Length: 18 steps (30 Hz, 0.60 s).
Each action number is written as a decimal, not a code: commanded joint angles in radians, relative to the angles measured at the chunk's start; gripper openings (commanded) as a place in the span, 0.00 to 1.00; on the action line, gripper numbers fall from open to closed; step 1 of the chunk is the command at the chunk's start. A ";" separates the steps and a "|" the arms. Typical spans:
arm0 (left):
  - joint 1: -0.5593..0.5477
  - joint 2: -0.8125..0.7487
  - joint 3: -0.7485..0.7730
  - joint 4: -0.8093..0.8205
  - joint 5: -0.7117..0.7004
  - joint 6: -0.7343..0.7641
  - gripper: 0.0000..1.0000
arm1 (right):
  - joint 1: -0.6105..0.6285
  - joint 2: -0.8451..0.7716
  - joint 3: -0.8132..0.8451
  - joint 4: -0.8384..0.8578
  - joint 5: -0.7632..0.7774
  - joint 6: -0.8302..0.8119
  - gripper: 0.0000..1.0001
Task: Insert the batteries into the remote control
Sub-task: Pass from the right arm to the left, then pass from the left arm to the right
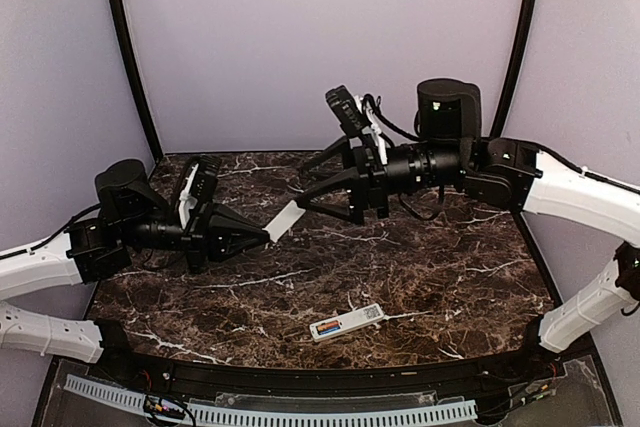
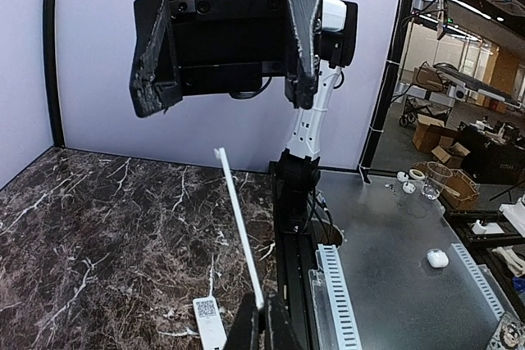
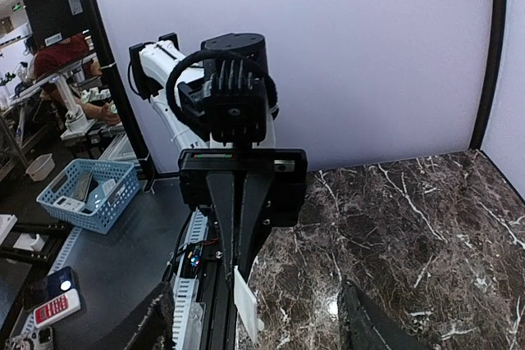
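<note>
Over the dark marble table (image 1: 200,292) with white veins, walled in pale lilac panels, the left gripper (image 1: 262,236) is clamped tight on 1 flat white cover piece (image 1: 283,220), held up in the air. Just right of it, the right gripper (image 1: 304,179) stands with fingers spread wide, holding nothing. The remote control (image 1: 347,322) lies near the front edge, with batteries (image 1: 326,326) showing at its left end.

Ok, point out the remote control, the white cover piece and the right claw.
remote control (image 1: 346,322), top view, middle of its body on the table.
white cover piece (image 1: 284,220), top view, its free end, held by the shut left claw.
right claw (image 1: 303,183), top view, between its open fingertips.
</note>
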 commanded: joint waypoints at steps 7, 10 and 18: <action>-0.004 0.018 0.042 -0.105 0.032 0.050 0.00 | 0.002 0.071 0.068 -0.187 -0.129 -0.005 0.41; -0.004 0.022 0.046 -0.104 0.033 0.053 0.00 | 0.002 0.079 0.072 -0.197 -0.130 -0.004 0.34; -0.005 0.033 0.055 -0.115 0.033 0.059 0.00 | 0.007 0.097 0.072 -0.200 -0.134 -0.001 0.14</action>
